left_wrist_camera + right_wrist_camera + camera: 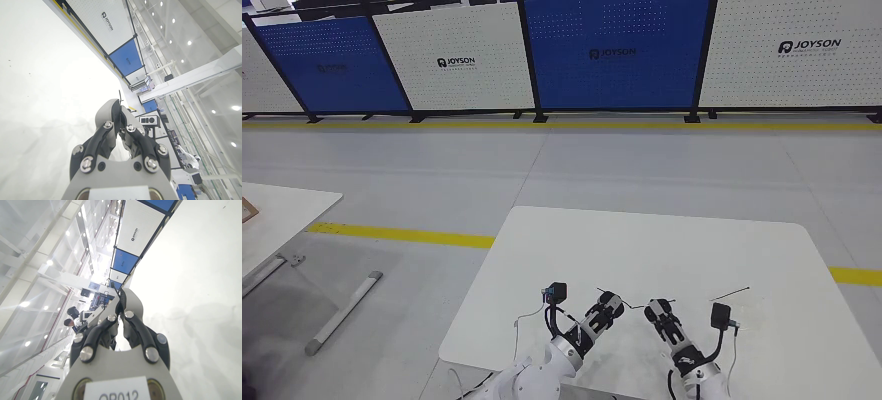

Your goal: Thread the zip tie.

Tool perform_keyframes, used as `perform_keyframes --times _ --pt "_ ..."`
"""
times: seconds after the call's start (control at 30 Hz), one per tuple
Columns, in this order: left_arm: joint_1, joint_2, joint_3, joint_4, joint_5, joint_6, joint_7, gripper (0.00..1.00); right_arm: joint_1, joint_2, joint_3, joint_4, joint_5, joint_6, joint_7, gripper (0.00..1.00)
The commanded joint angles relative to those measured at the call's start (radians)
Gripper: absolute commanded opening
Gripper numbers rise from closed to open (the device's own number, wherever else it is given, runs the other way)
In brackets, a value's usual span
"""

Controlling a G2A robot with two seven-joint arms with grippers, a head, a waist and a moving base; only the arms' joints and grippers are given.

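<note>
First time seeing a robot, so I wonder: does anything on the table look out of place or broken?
Nothing looks broken or spilled. One thin dark strip, likely a spare tie, lies loose on the white table near the right claw, untouched.

Top camera overlooks the table [642, 240]; wrist cameras hug left pincer [120, 104] and right pincer [120, 295].

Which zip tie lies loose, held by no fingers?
The loose zip tie, lying alone right of the arms; the held zip tie spans from the left gripper to the right gripper.

zip tie [115, 289] between left gripper [119, 106] and right gripper [121, 295].
</note>
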Motion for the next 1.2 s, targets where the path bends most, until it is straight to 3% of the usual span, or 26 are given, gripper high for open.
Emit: perform_keyframes --times 0.0,1.17 --pt "0.000 0.000 0.000 0.000 0.000 0.000 0.000 0.00 -0.003 0.000 0.002 -0.002 -0.002 -0.003 -0.005 0.00" --pt "0.000 0.000 0.000 0.000 0.000 0.000 0.000 0.00 -0.010 -0.009 0.015 -0.006 -0.016 -0.001 0.007 0.00"
